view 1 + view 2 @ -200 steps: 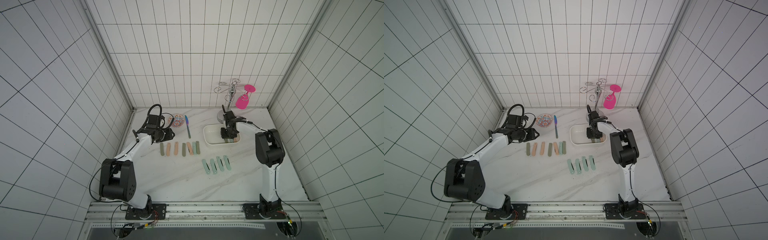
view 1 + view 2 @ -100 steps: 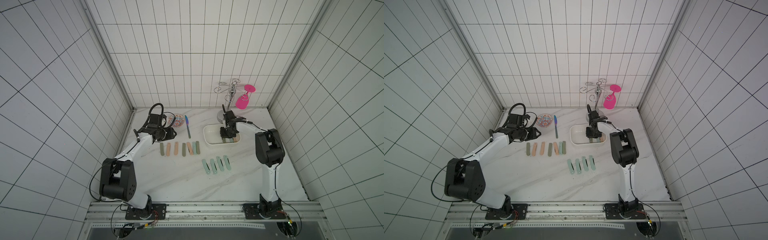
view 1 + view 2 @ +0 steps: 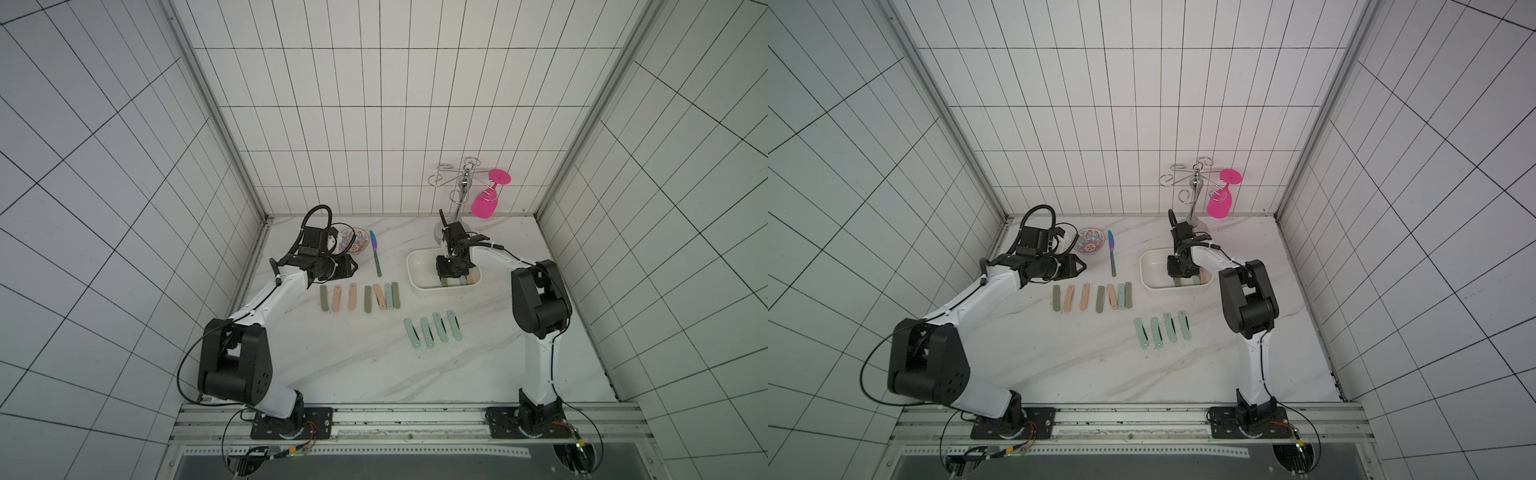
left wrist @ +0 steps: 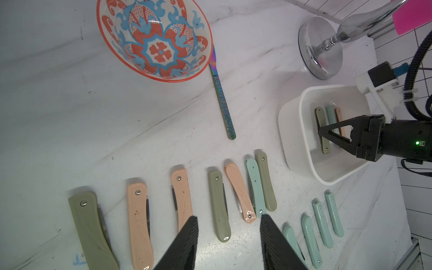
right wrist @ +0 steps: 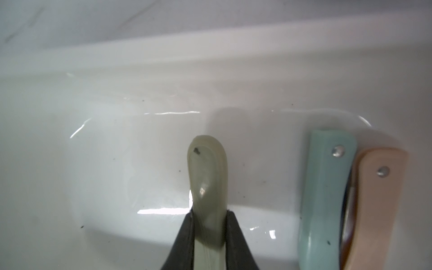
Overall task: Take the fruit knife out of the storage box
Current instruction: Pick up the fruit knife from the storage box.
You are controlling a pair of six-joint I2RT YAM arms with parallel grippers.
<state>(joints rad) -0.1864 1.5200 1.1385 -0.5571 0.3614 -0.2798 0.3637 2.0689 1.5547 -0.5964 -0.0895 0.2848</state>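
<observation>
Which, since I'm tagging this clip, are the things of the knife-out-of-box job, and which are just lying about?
Job: right gripper, shut on the olive fruit knife; storage box; mint knife and peach knife also inside it.

Lying about: open left gripper; patterned bowl; iridescent table knife; row of seven folded knives; four mint knives; glass rack; pink glass.

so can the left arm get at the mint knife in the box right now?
Probably not: the right gripper sits inside the storage box, shut on the olive knife beside the mint knife, crowding the approach.
</observation>
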